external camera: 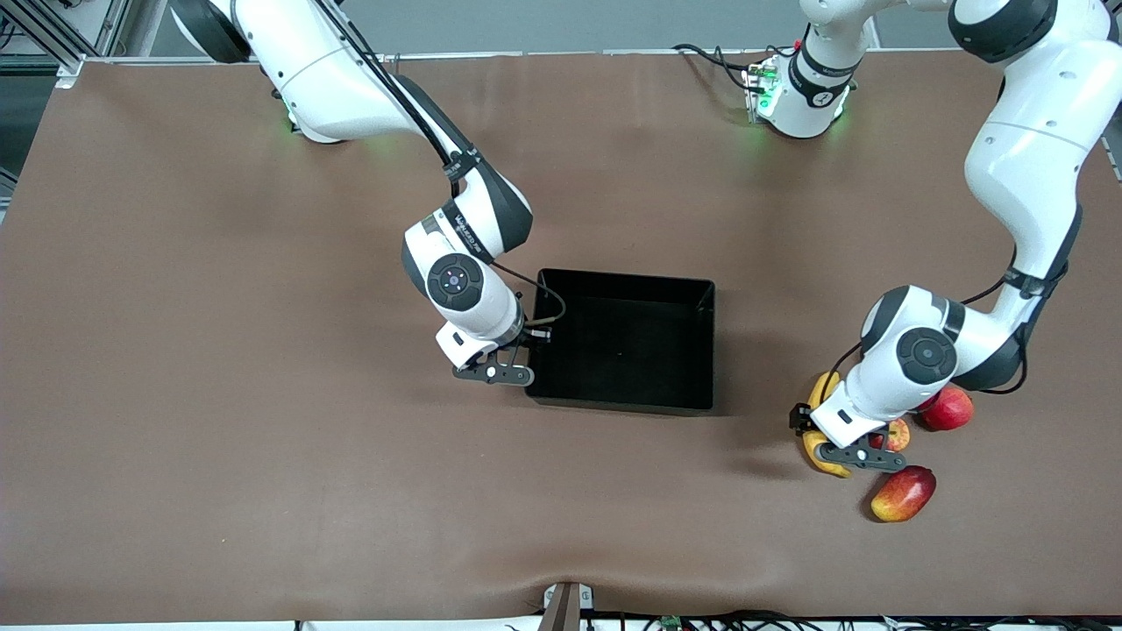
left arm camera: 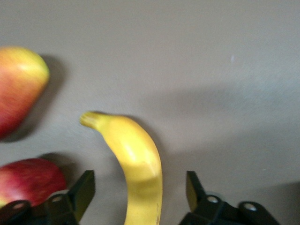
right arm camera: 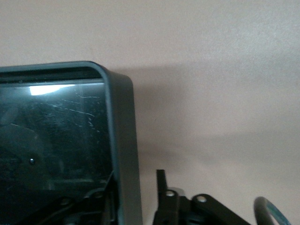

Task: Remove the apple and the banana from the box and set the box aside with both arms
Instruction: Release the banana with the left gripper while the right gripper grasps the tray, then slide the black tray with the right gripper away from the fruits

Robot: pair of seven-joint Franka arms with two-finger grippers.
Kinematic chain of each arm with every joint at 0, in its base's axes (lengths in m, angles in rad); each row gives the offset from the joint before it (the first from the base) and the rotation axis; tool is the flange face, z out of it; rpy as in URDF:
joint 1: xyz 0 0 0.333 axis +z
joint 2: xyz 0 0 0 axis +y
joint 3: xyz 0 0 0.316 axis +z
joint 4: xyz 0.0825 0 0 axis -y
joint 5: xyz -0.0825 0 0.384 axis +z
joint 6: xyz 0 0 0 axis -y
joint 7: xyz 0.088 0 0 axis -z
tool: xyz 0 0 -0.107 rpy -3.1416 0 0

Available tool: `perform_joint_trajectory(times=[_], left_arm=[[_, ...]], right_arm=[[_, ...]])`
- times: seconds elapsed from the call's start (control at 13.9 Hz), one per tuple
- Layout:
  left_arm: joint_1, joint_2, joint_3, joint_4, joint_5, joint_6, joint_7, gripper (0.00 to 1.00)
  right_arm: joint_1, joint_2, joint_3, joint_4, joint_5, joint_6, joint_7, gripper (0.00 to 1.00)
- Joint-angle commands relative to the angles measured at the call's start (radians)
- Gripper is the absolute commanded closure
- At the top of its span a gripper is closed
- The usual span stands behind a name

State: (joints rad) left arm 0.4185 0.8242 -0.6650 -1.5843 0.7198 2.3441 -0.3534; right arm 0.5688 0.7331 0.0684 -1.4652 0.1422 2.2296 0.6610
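Observation:
The yellow banana (external camera: 822, 388) lies on the brown table at the left arm's end. My left gripper (external camera: 846, 454) is low over it and open. In the left wrist view the banana (left arm camera: 136, 154) runs between the two fingers (left arm camera: 84, 192) of the left gripper (left arm camera: 139, 187), touching neither. The small red apple (external camera: 898, 435) (left arm camera: 28, 180) sits right beside that gripper. The black box (external camera: 631, 342) stands mid-table. My right gripper (external camera: 495, 372) (right arm camera: 135, 174) straddles the box wall (right arm camera: 124, 140) at the right arm's end. One finger is inside, and the outer finger (right arm camera: 161, 183) stands slightly off the wall.
A red-yellow mango (external camera: 903, 493) (left arm camera: 18, 84) lies nearer the front camera than the banana and apple. Another red fruit (external camera: 948, 407) lies just past the apple, partly under the left arm. The bare brown table (external camera: 263, 394) spreads around the box.

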Motion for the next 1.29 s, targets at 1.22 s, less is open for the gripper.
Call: perform_joint_trajectory(times=[1.22], left_arm=[[0.062,-0.741,-0.029,0.064,-0.535,-0.683,0.01,0.0]], right_arm=[[-0.512,-0.32,-0.004,-0.096,0.01,-0.436,-0.412,1.0]])
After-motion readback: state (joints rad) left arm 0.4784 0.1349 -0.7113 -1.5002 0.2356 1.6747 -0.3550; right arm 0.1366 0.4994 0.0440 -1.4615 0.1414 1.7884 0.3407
